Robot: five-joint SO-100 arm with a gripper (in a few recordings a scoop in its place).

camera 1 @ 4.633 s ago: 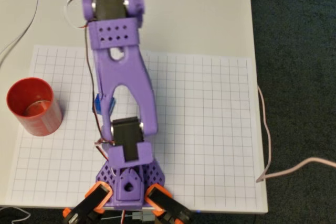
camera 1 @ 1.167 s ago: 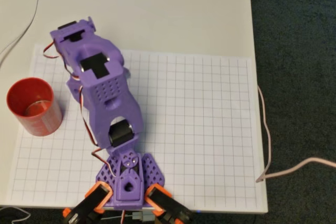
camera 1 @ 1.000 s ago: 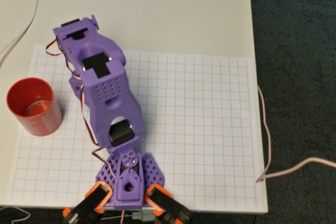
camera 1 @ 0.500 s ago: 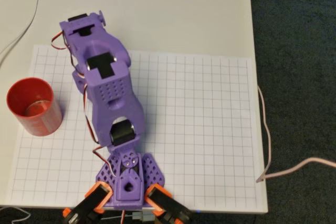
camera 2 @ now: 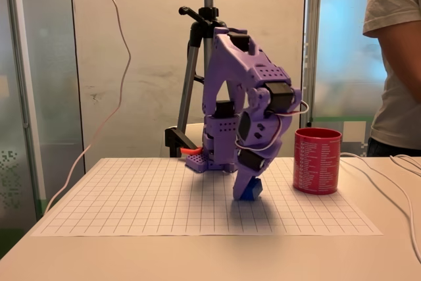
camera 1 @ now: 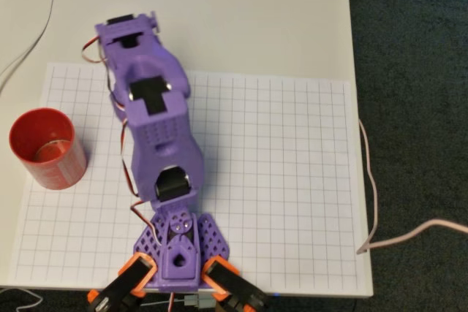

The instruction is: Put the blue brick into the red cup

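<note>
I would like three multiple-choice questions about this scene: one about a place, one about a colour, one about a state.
1. In the fixed view, where is the blue brick?
A. inside the cup
B. under the arm's tip, low over the grid paper
C. on the floor

2. What colour is the arm?
A. purple
B. green
C. white

3. How does the red cup stand?
A. tipped on its side
B. upside down
C. upright

Answers: 1 B, the brick shows at the pincer, left of the cup. 2 A, all its printed parts are purple. 3 C, its open mouth faces up in the overhead view.
</note>
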